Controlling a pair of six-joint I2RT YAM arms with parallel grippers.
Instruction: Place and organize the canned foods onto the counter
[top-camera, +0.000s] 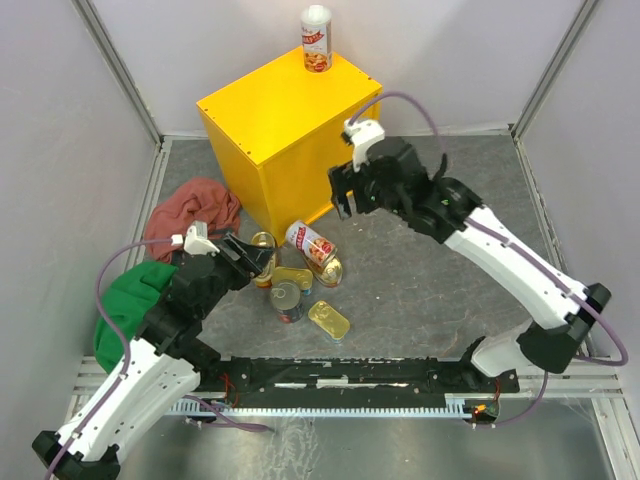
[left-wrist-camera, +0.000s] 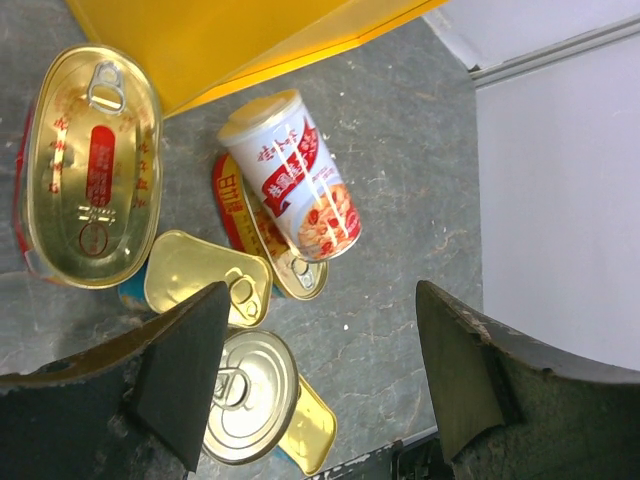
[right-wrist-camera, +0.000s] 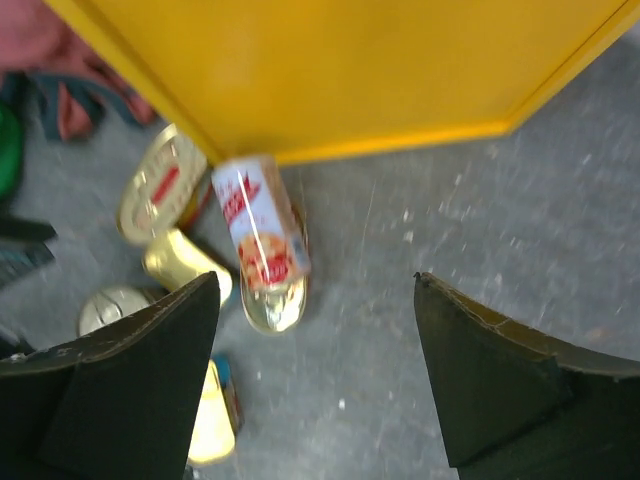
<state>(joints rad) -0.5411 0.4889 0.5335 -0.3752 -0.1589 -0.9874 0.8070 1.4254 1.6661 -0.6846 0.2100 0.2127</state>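
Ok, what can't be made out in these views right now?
- Top view: label on the upright can on the yellow box, too small to read.
- Right wrist view: motion blur smears the lying can, label unreadable.
- Left wrist view: one finger of the left gripper covers part of the round can.
- Top view: the left arm hides part of the green cloth.
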